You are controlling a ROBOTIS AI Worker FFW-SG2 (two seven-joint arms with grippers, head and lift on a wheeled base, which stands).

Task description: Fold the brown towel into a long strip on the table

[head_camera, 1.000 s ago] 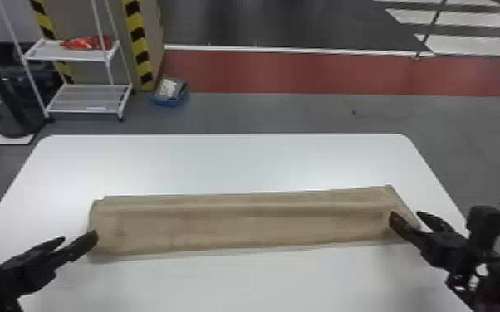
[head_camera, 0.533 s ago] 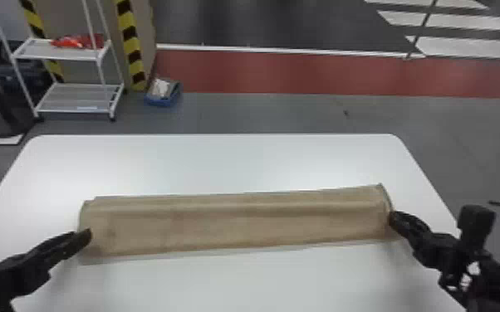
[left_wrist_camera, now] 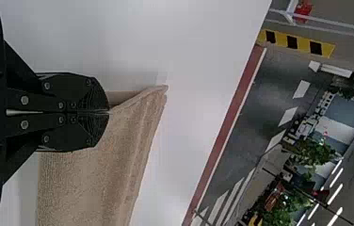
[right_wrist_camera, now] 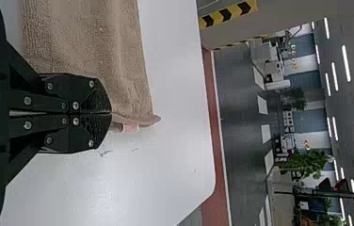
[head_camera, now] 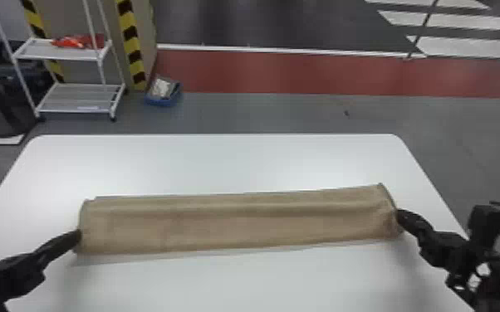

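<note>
Brown cloth towel (head_camera: 236,228) folded to long strip, running L–R across white rounded-corner counter (head_camera: 236,162). L gripper (head_camera: 79,237) pinching towel's L end; R gripper (head_camera: 399,216) pinching R end.

Head view: high, forward-down over table (head_camera: 236,162). 2 wrist views: close, sideways, sharing red floor strip (head_camera: 261,72).

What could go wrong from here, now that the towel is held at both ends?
The left gripper and right gripper pinch the brown towel only at its ends, so an edge might slip out if they lift. The strip lies slightly slanted to the far edge of the table; an uneven pull could skew it more.
</note>
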